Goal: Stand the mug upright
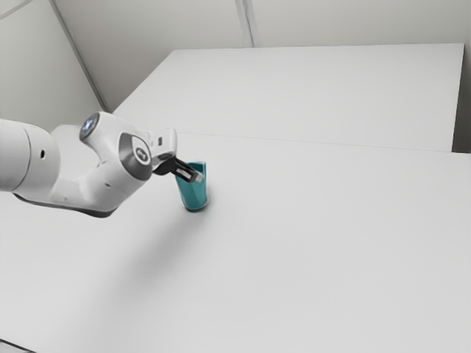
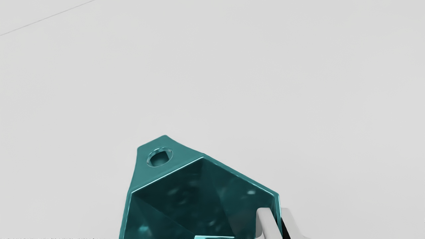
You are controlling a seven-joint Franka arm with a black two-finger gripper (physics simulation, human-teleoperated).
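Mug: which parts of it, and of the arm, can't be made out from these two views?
- Underside of the mug: exterior view, faces down toward the tabletop; I can't tell whether the base sits fully flat.
- Part of the rim: exterior view, behind the gripper.
- Remainder of the mug's opening: wrist view, cut off by the picture's edge.
- Base of the arm: exterior view, cut off by the left edge.

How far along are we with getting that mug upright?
Looks done: the mug stands mouth up, its base seemingly on the table. In hand: the gripper is closed on its wall, one finger inside, one outside. Left, I'd judge: opening the fingers and backing away without tipping it.
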